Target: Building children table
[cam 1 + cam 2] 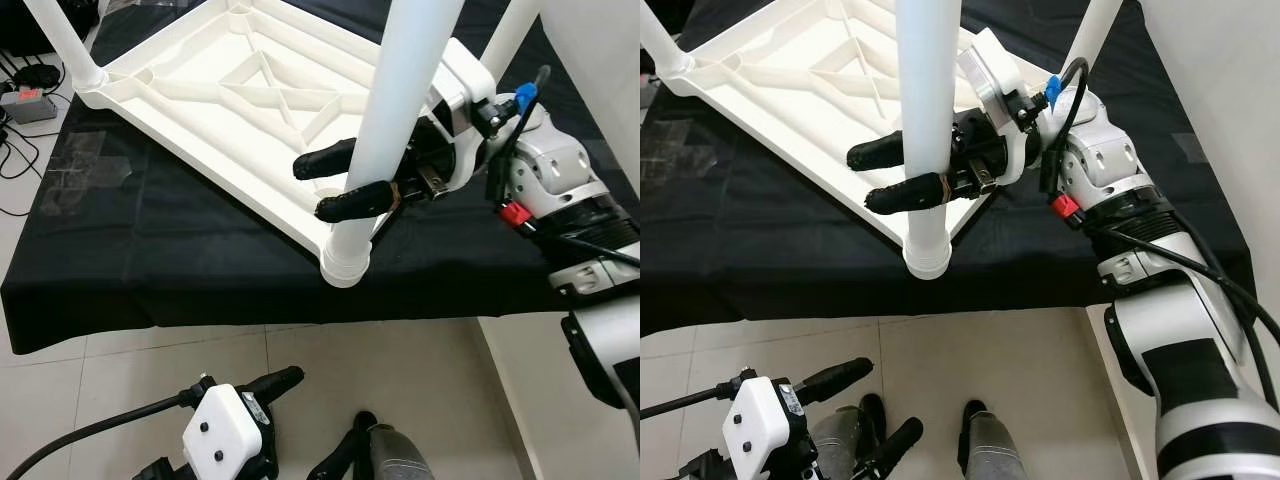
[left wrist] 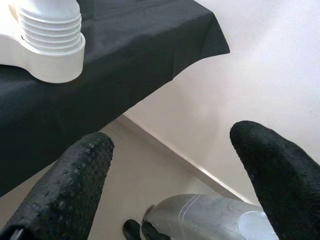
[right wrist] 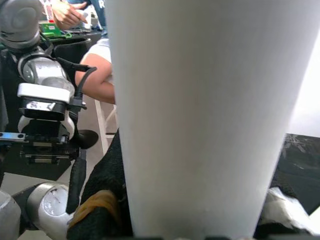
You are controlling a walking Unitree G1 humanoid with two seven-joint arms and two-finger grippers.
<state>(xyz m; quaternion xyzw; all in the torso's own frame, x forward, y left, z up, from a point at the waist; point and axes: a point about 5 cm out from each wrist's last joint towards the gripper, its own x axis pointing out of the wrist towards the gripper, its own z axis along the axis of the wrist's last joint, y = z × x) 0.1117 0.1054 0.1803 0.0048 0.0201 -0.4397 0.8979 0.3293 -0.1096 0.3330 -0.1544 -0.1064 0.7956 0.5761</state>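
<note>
Nearest, the left gripper is held over the tiled floor, a little above table height, fingers spread wide with nothing between them; in the left wrist view its fingertips frame the floor and the robot's own metal leg.

Further in, at the near edge of the black-covered table, the white tabletop is laid upside down, ribbed underside up. A white leg is stood in the near corner socket, threaded collar at the base, leaning slightly.

The right gripper is closed around that leg just above the socket, one finger on the far side and one on the near side, touching the tube.

Farther back, two more legs are seen fitted: one at the far-left corner, one at the far right. A seated person is made out in the right wrist view.

Risks, as judged: the leg could be cross-threaded or left loose if turned while tilted; the smooth tube could slip in the grip; the tabletop, sitting at the table edge, could be dragged off by sideways force.
</note>
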